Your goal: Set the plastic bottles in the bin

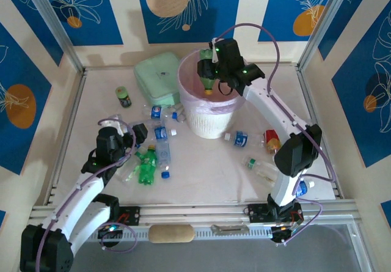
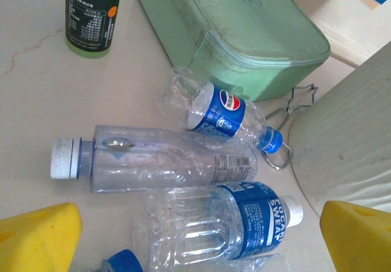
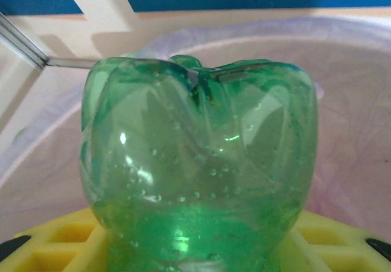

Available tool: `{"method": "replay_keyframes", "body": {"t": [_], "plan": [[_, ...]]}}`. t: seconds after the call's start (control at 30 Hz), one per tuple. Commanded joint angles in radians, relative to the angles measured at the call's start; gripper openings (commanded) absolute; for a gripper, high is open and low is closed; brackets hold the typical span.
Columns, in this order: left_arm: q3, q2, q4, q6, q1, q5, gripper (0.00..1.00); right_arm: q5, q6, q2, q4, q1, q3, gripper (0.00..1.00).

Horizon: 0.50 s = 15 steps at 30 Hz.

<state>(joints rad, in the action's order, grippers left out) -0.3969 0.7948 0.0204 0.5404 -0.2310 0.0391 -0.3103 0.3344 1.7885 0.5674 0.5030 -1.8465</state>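
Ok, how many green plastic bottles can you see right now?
2. One green bottle is held in the right pincer above the bin; the other green bottle lies on the table beside the left arm. The bin could hide more.

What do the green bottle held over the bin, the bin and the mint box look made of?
Green bottle: translucent glossy plastic, probably; light shines through its moulded lobed base. Bin: matte white woven-textured wall, plastic or wicker, unclear; liner looks like thin pink film. Mint box: matte, soft-looking, ridged seam, maybe fabric or faux leather.
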Motion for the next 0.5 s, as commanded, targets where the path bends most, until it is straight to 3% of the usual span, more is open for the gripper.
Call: {"method": "replay_keyframes", "body": {"t": [0.0,0.2,0.47], "plan": [[-0.003,-0.016,-0.044,-0.042,0.008,-0.017,1.00,-0.025,0.016,0.010,0.042,0.006,-0.042,0.54],[-0.001,-0.014,-0.036,-0.036,0.008,-0.016,1.00,-0.032,0.015,0.017,0.051,0.006,-0.051,0.63],[-0.020,0.000,-0.035,-0.030,0.008,-0.031,1.00,0.001,0.019,-0.035,0.026,-0.004,-0.066,0.88]]}}
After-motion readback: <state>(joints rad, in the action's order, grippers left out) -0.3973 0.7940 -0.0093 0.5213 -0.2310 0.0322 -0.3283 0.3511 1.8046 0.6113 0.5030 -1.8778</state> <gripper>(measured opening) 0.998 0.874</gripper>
